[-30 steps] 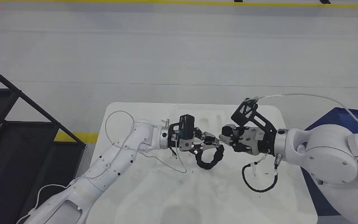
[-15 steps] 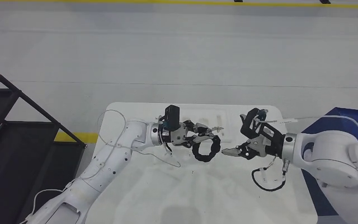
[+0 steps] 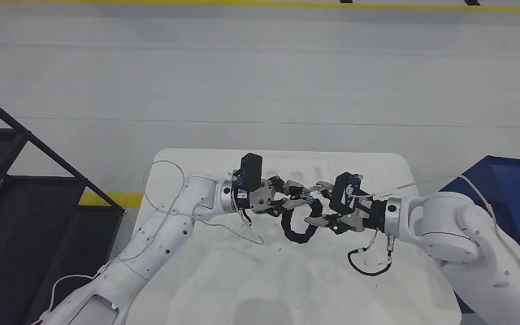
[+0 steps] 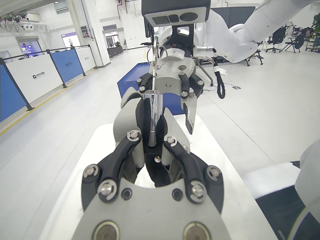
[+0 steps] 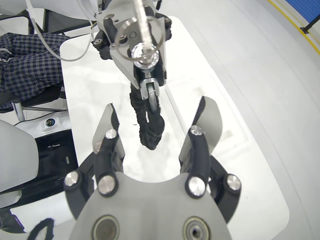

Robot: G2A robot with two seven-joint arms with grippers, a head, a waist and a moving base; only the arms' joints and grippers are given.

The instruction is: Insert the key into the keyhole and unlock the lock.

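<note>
The left gripper is clamped on the lock, its two fingers pressed to either side of the chrome barrel and the black fabric-covered cable behind it. The lock is held up off the bench, its keyhole end pointing at the other arm. The cable hangs below the barrel in a dark loop.

The key sits in the keyhole at the barrel's face, blade in and bow sticking out toward the right arm. A thin wire ring dangles from it, clear of the barrel's rim.

The right gripper faces the lock head-on with its fingers spread apart and nothing between them. It is near the key but not touching it; one fingertip shows just beside the barrel in the left wrist view. From above, the two grippers meet over the middle of the bench, almost nose to nose.

A shallow white tray lies on the bench below and beside the lock.
</note>
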